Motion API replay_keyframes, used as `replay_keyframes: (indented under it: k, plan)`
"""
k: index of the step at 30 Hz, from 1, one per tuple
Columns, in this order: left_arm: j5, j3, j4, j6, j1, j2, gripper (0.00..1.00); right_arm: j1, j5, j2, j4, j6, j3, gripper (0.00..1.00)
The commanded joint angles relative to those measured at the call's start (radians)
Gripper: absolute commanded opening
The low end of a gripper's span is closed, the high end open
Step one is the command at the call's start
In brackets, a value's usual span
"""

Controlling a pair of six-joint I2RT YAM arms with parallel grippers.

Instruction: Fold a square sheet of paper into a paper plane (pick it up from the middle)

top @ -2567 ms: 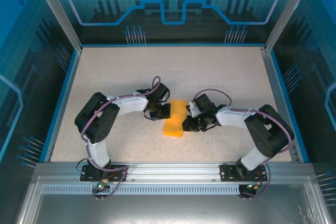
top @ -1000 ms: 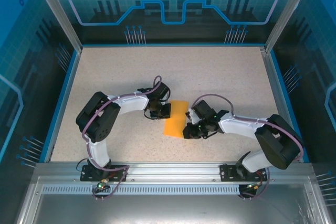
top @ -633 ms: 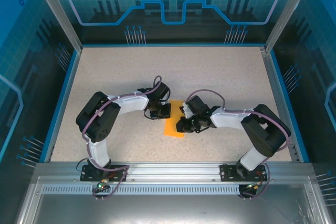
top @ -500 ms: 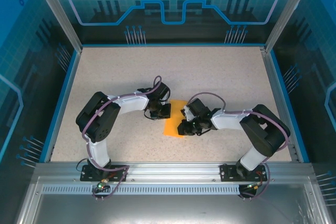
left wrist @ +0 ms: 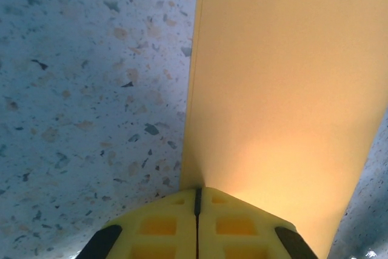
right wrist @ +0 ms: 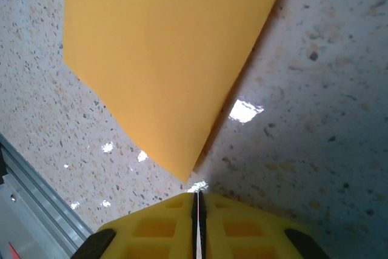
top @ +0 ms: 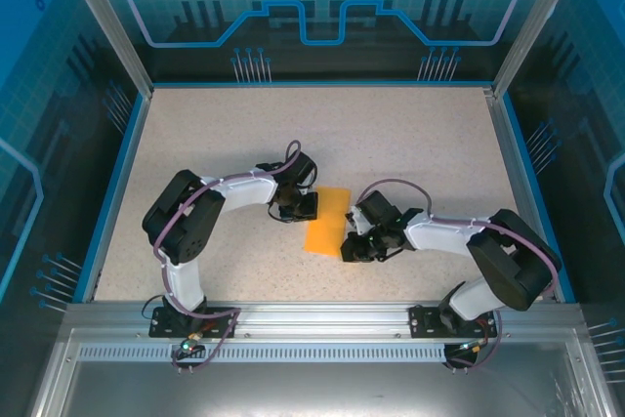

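The square sheet of paper (top: pixel 325 223) lies flat on the speckled table (top: pixel 420 144) between my two arms, nearer the front edge than the back. From above it reads as a narrow orange oblong, its long sides running roughly away from my bases.

My left gripper (top: pixel 301 207) sits at the paper's left long edge, towards the far end. In the left wrist view its yellow fingers (left wrist: pixel 176 210) are pressed together with only a dark seam between them; their tips meet the sheet right at its edge — whether any paper is pinched there I cannot tell.

My right gripper (top: pixel 349 247) is low beside the paper's near right corner. Its jaws are closed too, a hairline seam between the fingers (right wrist: pixel 224 210), and they hold nothing; in the right wrist view the sheet's corner points at my fingertips and ends just in front of them — glossy table lies to either side.
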Motion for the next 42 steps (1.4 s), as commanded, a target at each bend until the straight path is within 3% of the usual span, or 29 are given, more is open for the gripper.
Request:
replay_keyframes:
  k: [1, 10, 15, 18, 25, 30, 42]
  plan:
    - [-0.045, -0.044, -0.073, 0.021, -0.002, 0.08, 0.07, -0.007, -0.003, -0.03, 0.005, 0.009, 0.061, 0.12]
    - [-0.035, 0.031, -0.117, 0.037, -0.003, -0.016, 0.18, -0.064, 0.038, 0.068, 0.069, 0.0, 0.137, 0.12]
    - [-0.045, 0.058, -0.157, 0.046, -0.003, -0.068, 0.31, -0.083, 0.053, 0.128, 0.076, -0.021, 0.156, 0.12]
    - [-0.057, 0.042, -0.192, 0.051, -0.002, -0.114, 0.4, -0.089, 0.052, 0.14, 0.08, -0.026, 0.157, 0.12]
    - [-0.033, -0.056, -0.21, 0.012, -0.003, -0.232, 0.52, -0.094, 0.04, 0.171, 0.09, -0.031, 0.158, 0.12]
    - [0.011, -0.18, -0.141, -0.061, -0.003, -0.309, 0.57, -0.097, 0.037, 0.16, 0.09, -0.03, 0.138, 0.12]
    - [0.114, -0.391, 0.173, -0.257, -0.003, -0.38, 0.58, -0.099, 0.054, 0.177, 0.089, -0.038, 0.12, 0.11]
